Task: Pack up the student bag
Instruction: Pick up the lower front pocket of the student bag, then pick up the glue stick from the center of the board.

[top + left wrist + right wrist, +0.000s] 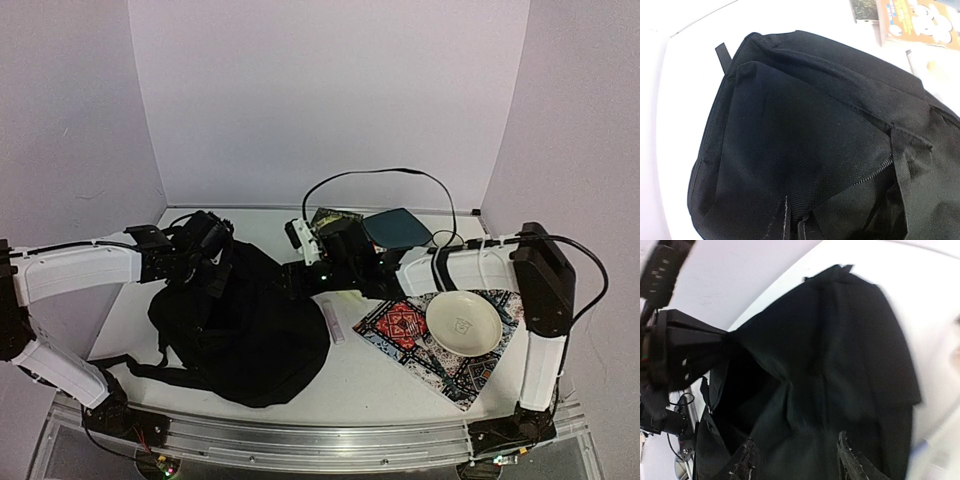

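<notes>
The white table (385, 388) carries everything, and its biggest load is the student bag (245, 335), a large soft black fabric backpack slumped on the left half with its straps trailing toward the near edge. The left gripper (205, 242) sits at the bag's far top corner, pinched closed on a fold of the fabric. Judging from the right wrist view, it holds that lip up so the dark mouth of the bag gapes. The right gripper (796, 442) hovers at the bag's right edge, its jaws apart and nothing between them, the cloth lying beyond the fingertips; it looks placed to help spread the opening or to fetch an item.

To the right lies a flat red-and-black patterned cloth (400, 325) with a round white plate (464, 322) resting on it. A small flat teal pouch (397, 228) lies behind the right arm. A slim pale tube (335, 322) lies just beside the bag's right edge. Bare table shows along the near side; the back is crowded, with walls close on three sides.
</notes>
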Available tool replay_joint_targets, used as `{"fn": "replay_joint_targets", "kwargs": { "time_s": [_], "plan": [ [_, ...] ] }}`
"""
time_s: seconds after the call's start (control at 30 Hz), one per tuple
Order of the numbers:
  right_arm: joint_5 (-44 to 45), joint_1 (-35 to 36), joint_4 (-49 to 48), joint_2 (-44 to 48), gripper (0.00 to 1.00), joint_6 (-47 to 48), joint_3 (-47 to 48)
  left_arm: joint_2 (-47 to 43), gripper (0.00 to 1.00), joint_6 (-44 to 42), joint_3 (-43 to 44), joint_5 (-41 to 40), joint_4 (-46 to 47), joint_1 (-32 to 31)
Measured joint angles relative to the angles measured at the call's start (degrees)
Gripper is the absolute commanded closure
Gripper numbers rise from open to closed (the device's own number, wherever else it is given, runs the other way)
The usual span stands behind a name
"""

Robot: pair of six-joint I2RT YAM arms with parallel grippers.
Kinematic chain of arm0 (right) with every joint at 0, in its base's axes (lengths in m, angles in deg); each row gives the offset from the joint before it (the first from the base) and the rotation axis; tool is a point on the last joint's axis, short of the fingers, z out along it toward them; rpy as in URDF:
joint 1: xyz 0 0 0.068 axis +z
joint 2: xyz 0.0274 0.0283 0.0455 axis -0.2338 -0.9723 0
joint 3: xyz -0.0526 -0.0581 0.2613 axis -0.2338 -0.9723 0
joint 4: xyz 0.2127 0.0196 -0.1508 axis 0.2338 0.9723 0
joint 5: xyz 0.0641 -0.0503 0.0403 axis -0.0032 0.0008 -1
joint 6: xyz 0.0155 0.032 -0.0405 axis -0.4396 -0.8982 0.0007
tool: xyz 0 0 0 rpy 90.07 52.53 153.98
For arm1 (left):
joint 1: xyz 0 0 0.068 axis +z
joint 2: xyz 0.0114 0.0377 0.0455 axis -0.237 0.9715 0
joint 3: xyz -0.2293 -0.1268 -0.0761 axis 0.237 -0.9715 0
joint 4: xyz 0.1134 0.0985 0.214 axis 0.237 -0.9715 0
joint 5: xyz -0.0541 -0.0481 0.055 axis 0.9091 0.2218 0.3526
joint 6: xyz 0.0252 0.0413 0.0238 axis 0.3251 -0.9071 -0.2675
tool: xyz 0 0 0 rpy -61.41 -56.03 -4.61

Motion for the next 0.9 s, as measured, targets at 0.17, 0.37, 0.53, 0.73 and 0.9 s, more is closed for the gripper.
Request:
{"fn": "replay_joint_targets", "kwargs": {
  "time_s": [0.17,0.37,0.53,0.73,0.9],
  "plan": [
    [8.59,-2.6,8.21,5.65,0.4,3.64,-2.7,0.96,1.0,-3.17,1.1,0.88,-1.29,1.58],
    [17.22,-6.22,19.34,5.7,0.44,6.2,-2.83,1.05,1.0,-5.99,1.08,1.38,-1.51,3.28],
    [17.55,-6.08,24.4,2.18,0.47,6.05,-1.3,0.42,1.0,-7.43,0.58,0.99,-1.5,5.35],
    [15.79,-4.6,29.66,-3.31,0.47,3.95,0.73,-2.46,1.0,-8.26,-1.24,0.87,-1.53,7.81],
    [15.68,-3.4,33.89,-6.14,0.47,2.39,3.03,-3.14,1.0,-8.56,-2.17,2.42,-1.33,10.05]
  ]
}}
